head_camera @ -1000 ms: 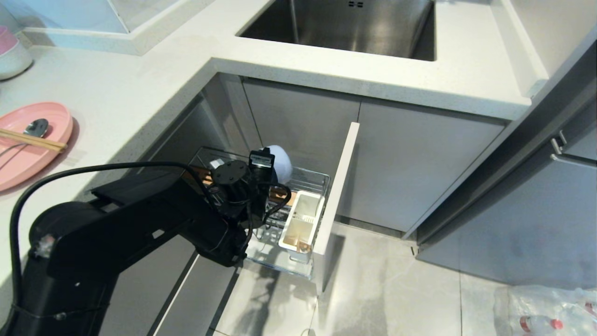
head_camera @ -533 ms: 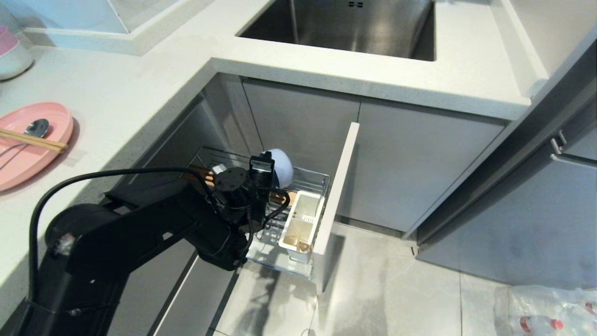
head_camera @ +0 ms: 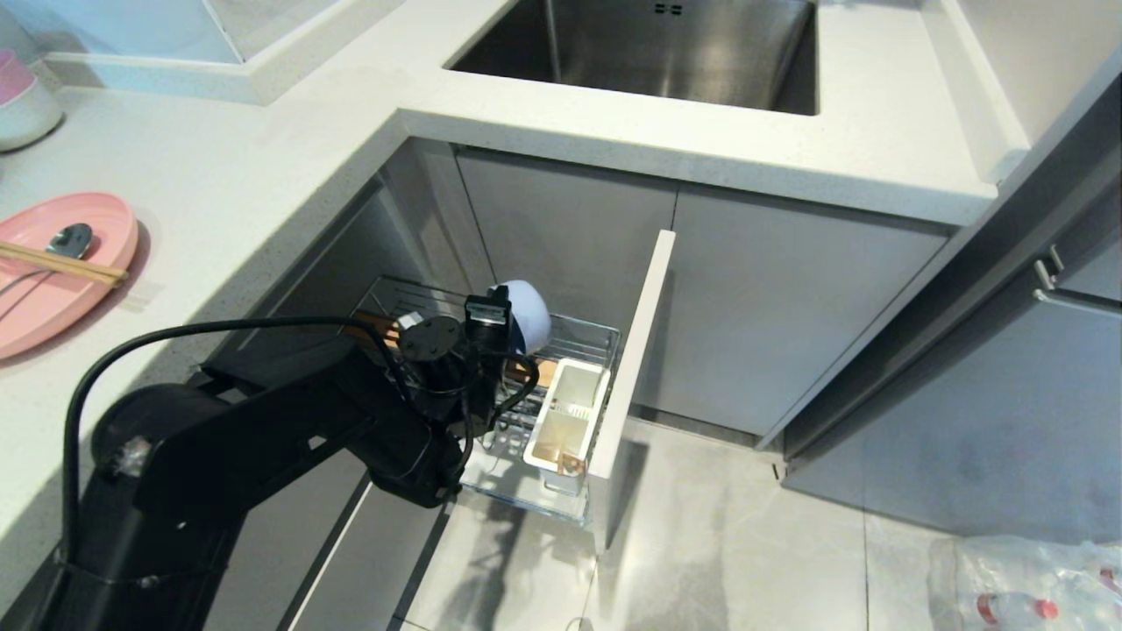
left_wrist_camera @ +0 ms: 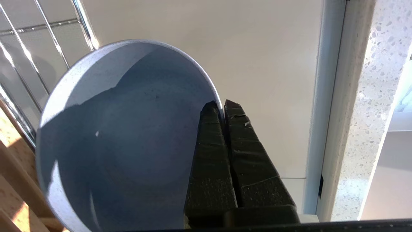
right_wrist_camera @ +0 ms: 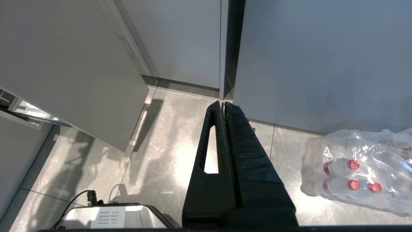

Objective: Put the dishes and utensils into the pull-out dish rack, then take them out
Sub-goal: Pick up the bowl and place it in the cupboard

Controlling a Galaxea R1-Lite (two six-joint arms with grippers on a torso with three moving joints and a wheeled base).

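Left wrist view: left gripper [left_wrist_camera: 221,108] pinching bowl [left_wrist_camera: 122,135] rim w/ tips only, mid-frame, so it could slip onto rack [head_camera: 574,337].

Bright, uneven light, head view a bit soft. Strong glare patch on the floor [right_wrist_camera: 190,161] by the right claw [right_wrist_camera: 222,103]. Hard shadow edge across the inside of the bowl [left_wrist_camera: 128,135]. Plate [head_camera: 53,272] casts a soft shadow on the table [head_camera: 219,202].
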